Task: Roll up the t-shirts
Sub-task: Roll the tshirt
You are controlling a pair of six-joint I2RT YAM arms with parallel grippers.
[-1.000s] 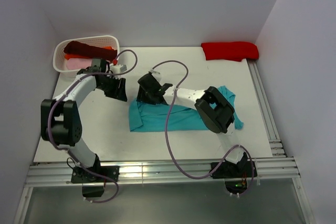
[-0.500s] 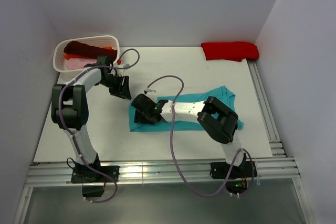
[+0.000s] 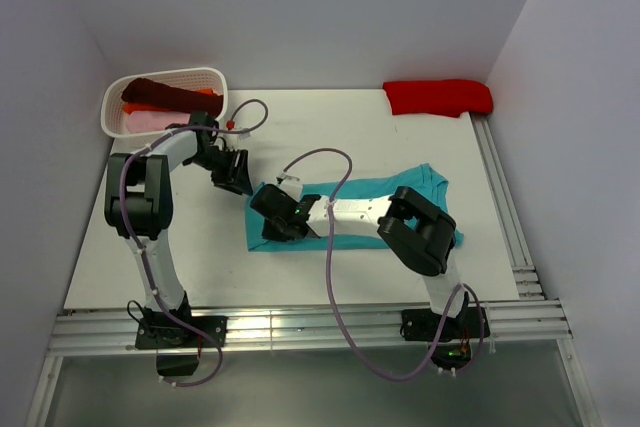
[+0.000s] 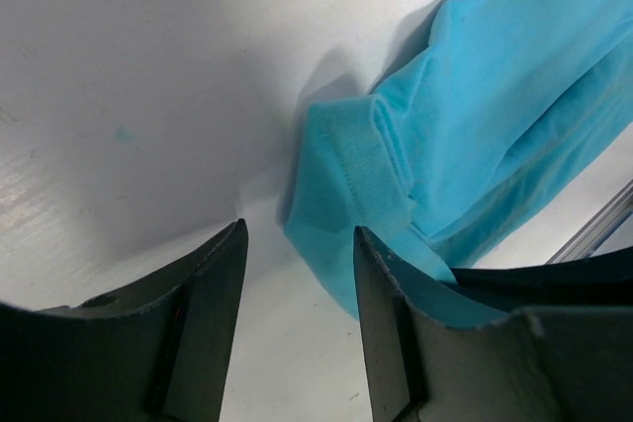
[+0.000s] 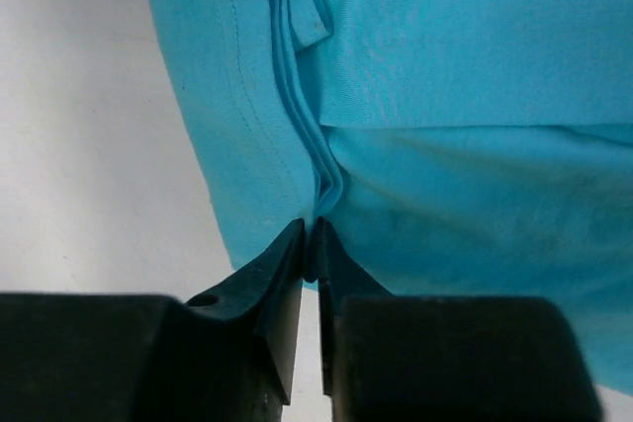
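Observation:
A teal t-shirt (image 3: 372,188) lies folded into a long strip across the middle of the table. My right gripper (image 3: 268,235) is at the strip's left end, low on the cloth. In the right wrist view that gripper (image 5: 310,231) is shut on a pinched ridge of the teal t-shirt (image 5: 445,76). My left gripper (image 3: 236,180) hovers open just beyond the strip's far left corner. In the left wrist view the left gripper (image 4: 297,232) has bare table between its fingers, and the shirt's hemmed corner (image 4: 361,160) lies just ahead of the right finger.
A white basket (image 3: 180,72) at the back left holds maroon (image 3: 160,94), orange (image 3: 207,92) and pink (image 3: 140,122) t-shirts. A red t-shirt (image 3: 438,97) lies bundled at the back right. Metal rails run along the right edge (image 3: 505,207) and front edge (image 3: 300,325).
My right gripper moved from the shirt's far left part toward me to its left end and closed on the cloth. The left arm drew upright; its gripper shifted slightly and stayed open.

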